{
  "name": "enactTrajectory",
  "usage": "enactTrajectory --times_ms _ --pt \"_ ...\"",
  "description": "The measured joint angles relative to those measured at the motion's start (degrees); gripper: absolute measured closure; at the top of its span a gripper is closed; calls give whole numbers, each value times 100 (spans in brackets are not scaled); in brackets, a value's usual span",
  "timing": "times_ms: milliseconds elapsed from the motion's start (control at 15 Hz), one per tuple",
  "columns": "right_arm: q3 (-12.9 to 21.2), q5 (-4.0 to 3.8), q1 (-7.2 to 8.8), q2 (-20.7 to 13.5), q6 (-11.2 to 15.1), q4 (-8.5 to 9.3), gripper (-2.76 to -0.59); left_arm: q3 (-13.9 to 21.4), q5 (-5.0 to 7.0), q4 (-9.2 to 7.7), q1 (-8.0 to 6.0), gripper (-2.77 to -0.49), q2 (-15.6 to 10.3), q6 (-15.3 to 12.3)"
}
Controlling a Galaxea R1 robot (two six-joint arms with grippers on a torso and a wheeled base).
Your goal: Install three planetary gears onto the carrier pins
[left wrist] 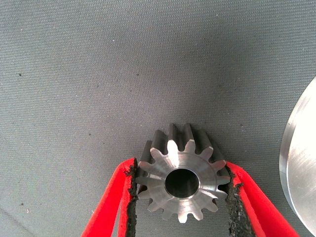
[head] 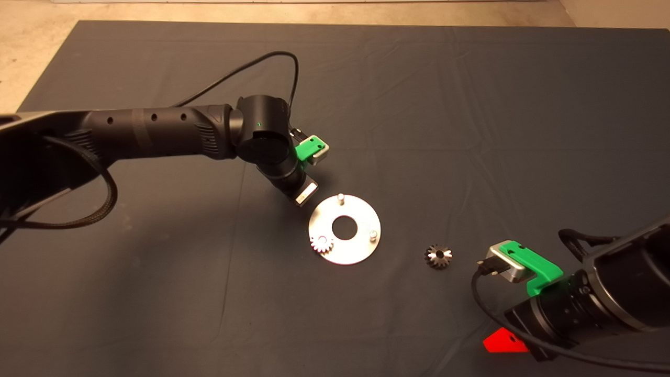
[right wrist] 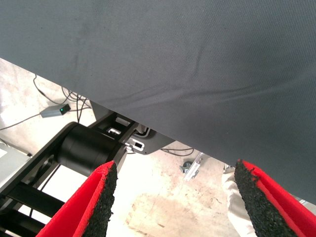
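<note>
Silvery-grey gear (left wrist: 181,181) between red fingers (left wrist: 114,205) with black pads; shiny silver plate (head: 345,247); dark grey mat (head: 471,104).

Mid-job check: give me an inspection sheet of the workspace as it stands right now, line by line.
Surface: dark mat, creased, on a table.
Job's things: round plate with one gear seated on a pin; two carrier pins bare; one loose gear on the mat beside the plate; held gear between the red fingers, over the mat next to the plate's edge.
Clutter: nothing seen.
Grippers: left gripper shut on the held gear, near the plate; right gripper open, parked at the mat's lower right edge.
Cables: black cable looping off the left arm; another on the right wrist.
Surroundings: pale floor beyond the mat, with cables and a black frame.
</note>
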Motion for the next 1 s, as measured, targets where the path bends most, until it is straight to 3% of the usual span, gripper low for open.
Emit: enactTrajectory --times_ms 467,667,733,867,1000 --pt "0 -2 0 -1 -2 0 -175 0 -7 0 -1 -81 -16 -2" --pt "0 -46 18 -167 -61 0 -175 0 -13 2 0 -75 -19 -13" --pt "0 -74 63 -422 -178 0 -175 1 -32 1 -1 -75 -27 -11" --pt "-2 -164 209 -1243 -600 -2 -175 8 -46 0 0 -66 -32 -20" --pt "-13 -341 408 -1953 -1150 -2 -175 15 -27 0 2 -62 -30 -30"
